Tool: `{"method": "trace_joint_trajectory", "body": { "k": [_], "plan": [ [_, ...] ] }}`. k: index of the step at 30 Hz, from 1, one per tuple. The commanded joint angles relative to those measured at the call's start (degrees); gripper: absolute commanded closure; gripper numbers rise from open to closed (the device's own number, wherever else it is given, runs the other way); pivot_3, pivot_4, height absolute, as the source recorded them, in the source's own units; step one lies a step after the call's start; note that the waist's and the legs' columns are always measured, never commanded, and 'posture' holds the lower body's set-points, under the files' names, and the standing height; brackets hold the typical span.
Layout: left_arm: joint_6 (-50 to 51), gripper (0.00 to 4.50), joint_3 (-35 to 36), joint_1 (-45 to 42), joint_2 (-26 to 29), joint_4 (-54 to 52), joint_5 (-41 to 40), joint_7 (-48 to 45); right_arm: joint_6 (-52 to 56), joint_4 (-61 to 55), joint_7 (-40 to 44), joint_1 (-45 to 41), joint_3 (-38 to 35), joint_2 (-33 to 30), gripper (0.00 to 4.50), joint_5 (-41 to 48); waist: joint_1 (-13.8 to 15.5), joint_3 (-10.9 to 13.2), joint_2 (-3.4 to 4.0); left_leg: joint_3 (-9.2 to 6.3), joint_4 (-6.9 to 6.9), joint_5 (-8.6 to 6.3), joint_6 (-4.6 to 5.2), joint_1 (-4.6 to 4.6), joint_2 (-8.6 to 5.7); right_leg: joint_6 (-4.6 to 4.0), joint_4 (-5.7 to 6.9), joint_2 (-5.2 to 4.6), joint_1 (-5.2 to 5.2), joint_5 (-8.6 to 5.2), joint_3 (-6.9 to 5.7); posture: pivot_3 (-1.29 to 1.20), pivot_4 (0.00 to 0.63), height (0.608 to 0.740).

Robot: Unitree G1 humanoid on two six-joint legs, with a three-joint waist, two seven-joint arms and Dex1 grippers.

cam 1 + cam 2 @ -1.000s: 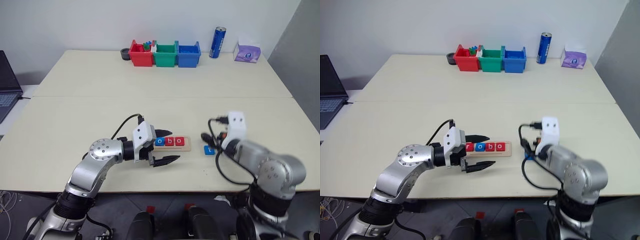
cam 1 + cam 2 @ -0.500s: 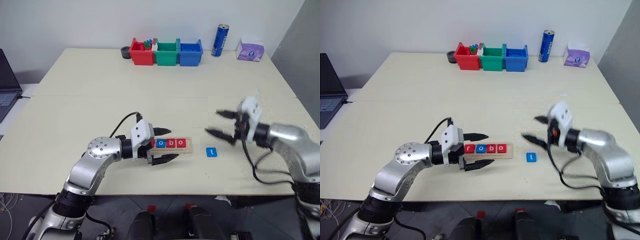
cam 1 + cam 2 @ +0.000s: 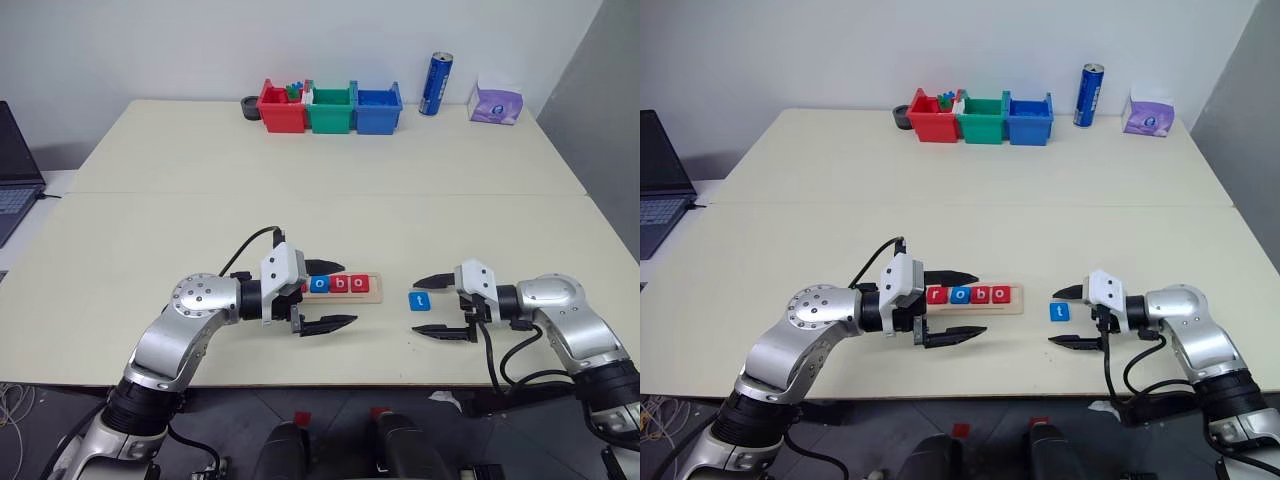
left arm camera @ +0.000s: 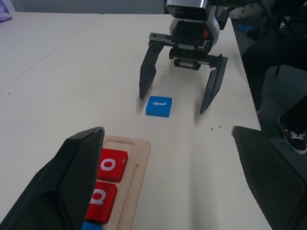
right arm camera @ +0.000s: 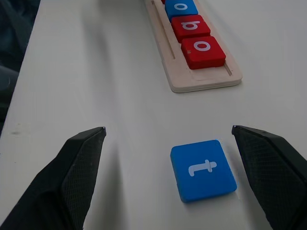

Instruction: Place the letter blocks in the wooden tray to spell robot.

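- Right hand [image 3: 438, 307] has swung down to table [image 3: 300, 220] level, fingers spread either side of the blue t [image 3: 420, 300].
- Left hand [image 3: 326, 294], spread, flanks the tray [image 3: 374, 288]; t goes last.

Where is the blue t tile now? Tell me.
The blue t tile lies flat on the table, just right of the wooden tray, between the open fingers of the right gripper.
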Motion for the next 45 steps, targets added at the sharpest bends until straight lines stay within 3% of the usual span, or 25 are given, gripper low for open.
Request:
{"method": "trace_joint_trajectory", "body": {
  "k": [1, 7, 8, 11, 17, 22, 29, 34, 45],
  "plan": [
    [-1.37, 0.0, 0.49, -0.13, 0.05, -1.07, -0.2, 0.04, -1.31, 1.9, 0.02, -1.84, -0.15, 0.95, 0.02, -0.89, 0.08, 0.0, 0.0, 0.0, 0.0, 0.0, 0.0, 0.0, -0.01, -0.01, 0.0, -0.01, 0.0, 0.01, 0.0, 0.0, 0.15, 0.74],
    [-1.13, 0.0, 0.44, -0.03, -0.17, -1.26, -0.2, 0.41, 1.35, 5.69, 0.41, -3.49, -0.88, 2.02, 0.02, -0.55, 0.12, 0.0, 0.0, 0.0, 0.01, 0.0, 0.0, -0.01, -0.01, -0.12, 0.0, -0.02, 0.0, 0.07, 0.0, 0.0, 0.15, 0.74],
    [-1.08, 0.0, 0.49, 0.03, -0.21, -1.27, -0.24, 0.5, 1.48, 6.25, 0.46, -3.68, -0.98, 2.04, 0.19, -0.6, 0.12, 0.0, 0.0, 0.0, 0.01, 0.0, 0.0, -0.01, -0.01, -0.13, 0.01, -0.02, 0.0, 0.07, 0.0, 0.0, 0.15, 0.74],
    [-1.07, 0.0, 0.38, 0.19, -0.23, -1.45, -0.22, 0.65, 0.63, 8.45, 0.46, -3.97, -1.21, 1.83, 0.85, -1.18, 0.11, 0.0, 0.0, 0.01, 0.01, 0.0, 0.0, 0.0, -0.01, -0.13, 0.01, -0.02, 0.0, 0.08, 0.0, 0.0, 0.15, 0.74],
    [-1.25, 0.0, 0.66, 0.24, 0.0, -1.05, -0.3, 0.48, -0.57, 10.89, 0.59, -4.53, -1.62, 1.18, 2.98, -1.72, 0.11, 0.0, 0.0, 0.01, 0.01, 0.0, 0.0, 0.0, -0.01, -0.14, 0.01, -0.02, 0.01, 0.08, 0.0, 0.0, 0.15, 0.74],
    [-1.38, 0.0, 1.92, 0.72, 0.65, -0.9, -0.65, 0.48, 1.95, 8.08, 0.83, -6.01, -1.75, 1.17, 3.03, -0.79, 0.09, 0.0, 0.0, 0.01, 0.02, 0.0, 0.0, 0.01, -0.01, -0.14, 0.02, -0.03, 0.01, 0.09, 0.01, 0.0, 0.15, 0.74],
    [-3.7, 0.0, 9.34, 4.31, 7.55, 3.22, -2.0, -3.49, 9.47, 0.36, -3.46, -10.67, 0.85, 8.78, 3.03, 0.02, -0.56, 0.0, 0.02, -0.09, -0.03, 0.0, 0.0, 0.08, 0.14, -0.27, 0.11, 0.1, -0.02, 0.12, -0.05, 0.0, 0.15, 0.74],
    [-5.3, 0.0, 12.04, 5.5, 10.75, 5.13, -1.99, -5.32, 8.06, 2.6, -3.78, -12.56, 3.31, 11.24, 3.03, -2.79, 0.27, 0.01, 0.03, -0.07, -0.02, 0.0, -0.01, -0.03, 0.08, -0.29, 0.03, 0.03, -0.05, 0.11, -0.1, 0.0, 0.15, 0.74],
    [-3.91, 0.0, 12.3, 5.9, 9.78, 2.71, -2.19, -3.05, 2.42, 11.68, -1.72, -15.8, 3.98, 11.23, 3.03, -6.09, 0.15, 0.01, 0.03, -0.02, 0.03, 0.01, -0.01, -0.1, 0.0, -0.23, 0.03, -0.22, -0.06, 0.13, -0.12, 0.0, 0.15, 0.74]
  ]
}}
